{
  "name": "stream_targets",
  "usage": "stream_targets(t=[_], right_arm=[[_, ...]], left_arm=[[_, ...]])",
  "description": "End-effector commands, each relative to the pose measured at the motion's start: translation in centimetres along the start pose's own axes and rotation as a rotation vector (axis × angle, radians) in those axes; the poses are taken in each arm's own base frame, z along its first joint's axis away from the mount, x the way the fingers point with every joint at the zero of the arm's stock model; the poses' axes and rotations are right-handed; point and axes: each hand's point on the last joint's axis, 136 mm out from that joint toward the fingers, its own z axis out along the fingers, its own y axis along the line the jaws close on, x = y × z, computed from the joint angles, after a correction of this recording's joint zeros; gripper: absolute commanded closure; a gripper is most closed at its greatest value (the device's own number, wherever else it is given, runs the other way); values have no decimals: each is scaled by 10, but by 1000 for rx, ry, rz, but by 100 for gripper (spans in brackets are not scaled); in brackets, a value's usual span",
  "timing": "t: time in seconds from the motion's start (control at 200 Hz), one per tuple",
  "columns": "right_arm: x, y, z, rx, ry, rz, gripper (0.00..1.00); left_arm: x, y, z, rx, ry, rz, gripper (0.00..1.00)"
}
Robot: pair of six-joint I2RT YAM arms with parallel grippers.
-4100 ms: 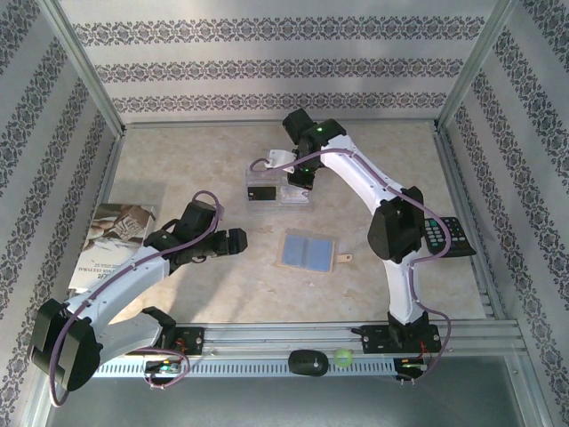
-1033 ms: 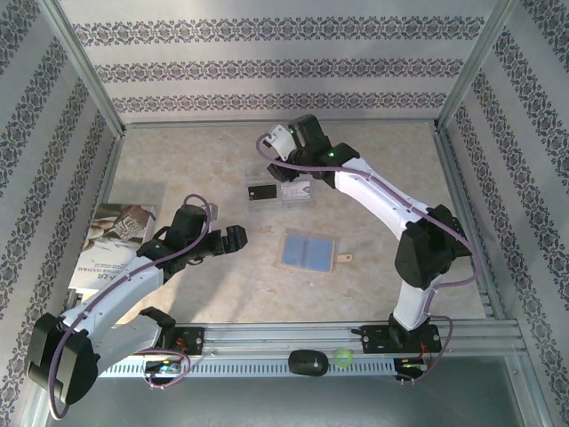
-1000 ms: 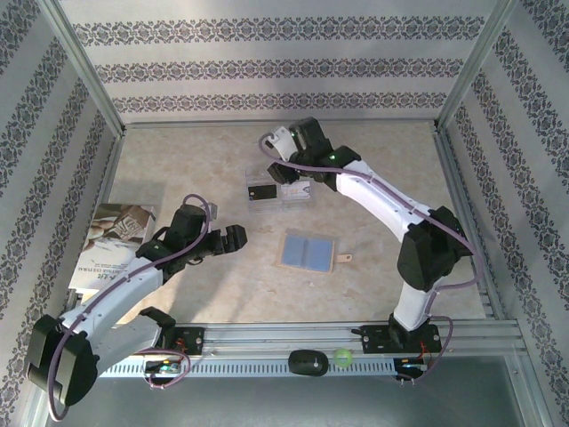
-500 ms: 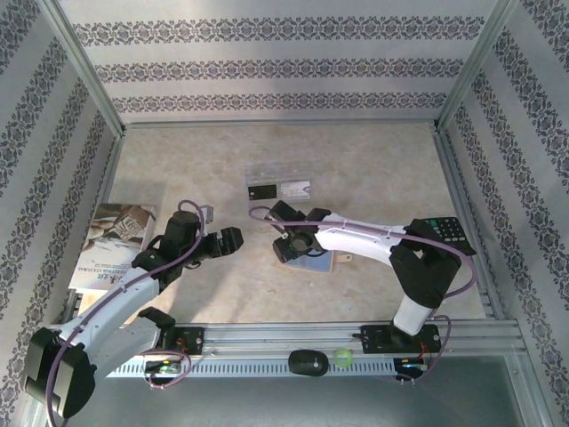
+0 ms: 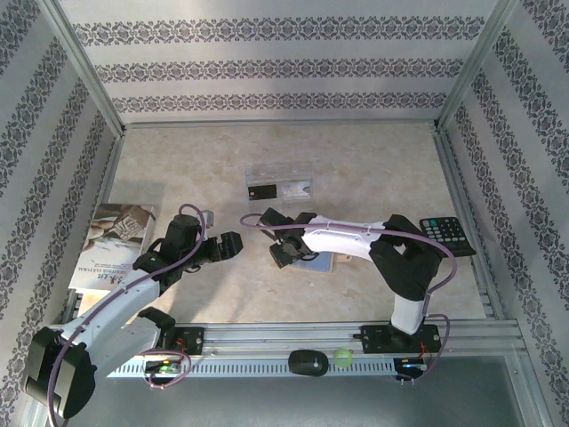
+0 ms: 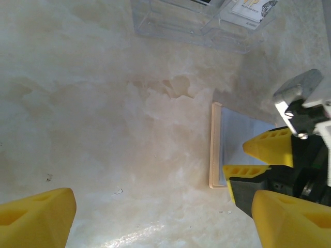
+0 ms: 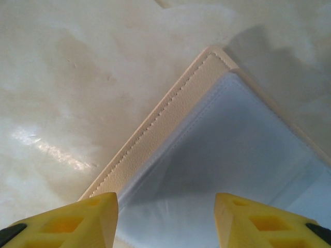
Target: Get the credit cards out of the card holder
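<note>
Pincer of the right arm [image 5: 286, 256] hangs low over the open card holder [image 5: 324, 261] near the middle of the worktop [image 5: 373, 169]. Its yellow fingers [image 7: 88, 219] are spread above the holder's tan stitched corner and pale blue lining and grip nothing. A second ago the same arm was stretched out over the clear tray [image 5: 280, 201] farther back, and it has since swung in toward the near edge. The black credit card [image 5: 260, 191] and the pale credit card [image 5: 296, 188] lie side by side in that tray, well apart from the holder. The left pincer [image 5: 233, 247] sits just left of the holder, jaws wide and empty, little moved from its spot a second ago. A black keypad device [image 5: 449, 234], masked by the right arm a second ago, now shows at the worktop's right side, and a printed booklet [image 5: 116, 245] stays at the left.
</note>
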Motion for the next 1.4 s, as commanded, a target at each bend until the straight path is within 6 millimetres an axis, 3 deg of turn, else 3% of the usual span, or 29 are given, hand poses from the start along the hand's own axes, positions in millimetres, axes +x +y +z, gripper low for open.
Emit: stream_targets(t=[0.0,0.15,0.25,0.35,0.525,0.69,0.969,1.394], right_arm=[[5,4,9,11,31,-26,49],[16,12,17,-36,68,-46,56],[18,20,19,-86,74,-66,69],[14,31,16,-146,60,-79,84],[1,50,4,-236,1,-96,100],[-17,62,-6,-297,-69,-58,100],[-21,75,-6,-442,-133,31,100],[-31,71,-27,-615,-246,148,100]], left_arm=[[-7,-3,-3,18,-24,-1,12],[-6,-3,-4,14,-18,2,12],[-5,-3,-4,16,-15,1,13],[-4,-4,-4,20,-12,0,14],[-2,-5,-5,32,-4,3,17],[7,-10,0,73,30,2,29],[37,-24,27,84,101,57,71],[49,-46,64,82,148,114,89]])
